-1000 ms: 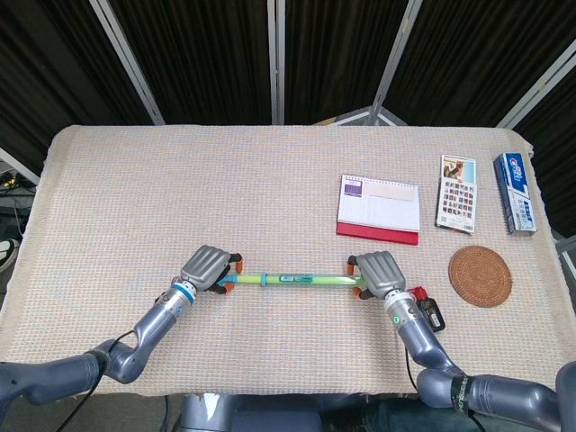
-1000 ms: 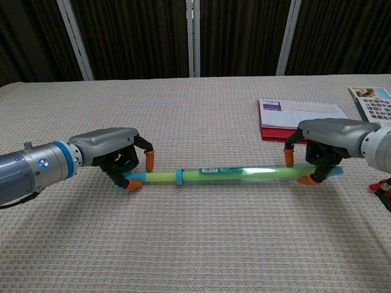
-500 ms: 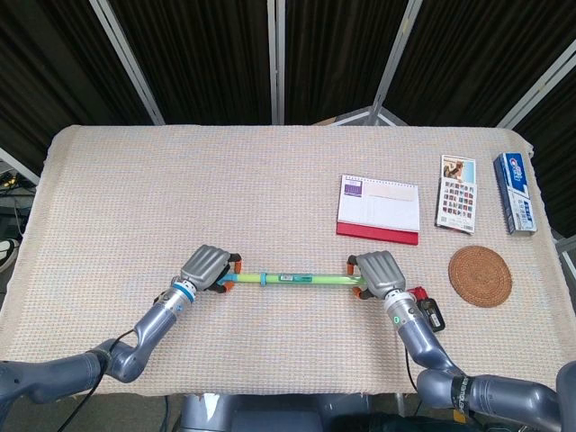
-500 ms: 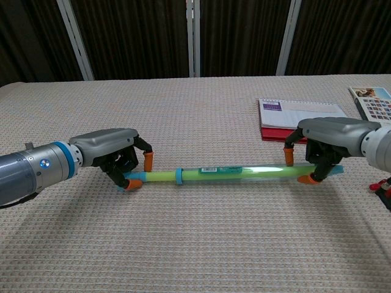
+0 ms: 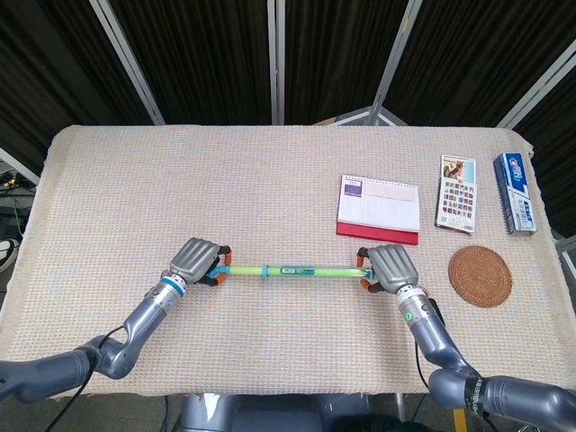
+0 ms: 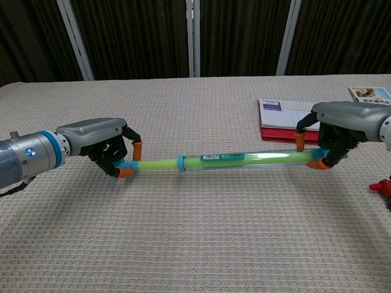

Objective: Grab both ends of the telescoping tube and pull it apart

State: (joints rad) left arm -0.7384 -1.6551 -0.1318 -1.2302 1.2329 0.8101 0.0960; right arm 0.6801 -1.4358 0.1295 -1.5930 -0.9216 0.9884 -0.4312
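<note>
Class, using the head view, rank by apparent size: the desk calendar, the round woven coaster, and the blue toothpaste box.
1. Desk calendar, clearly largest.
2. Round woven coaster.
3. Blue toothpaste box, long but narrow, so its area looks smallest, though not far behind the coaster.

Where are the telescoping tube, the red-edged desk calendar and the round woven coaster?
telescoping tube (image 6: 226,160), chest view, on the clear green wider section.
desk calendar (image 5: 379,205), head view, on its white page.
woven coaster (image 5: 480,276), head view, at the disc's centre.

tube between hands, calendar behind, seemingly right
</note>
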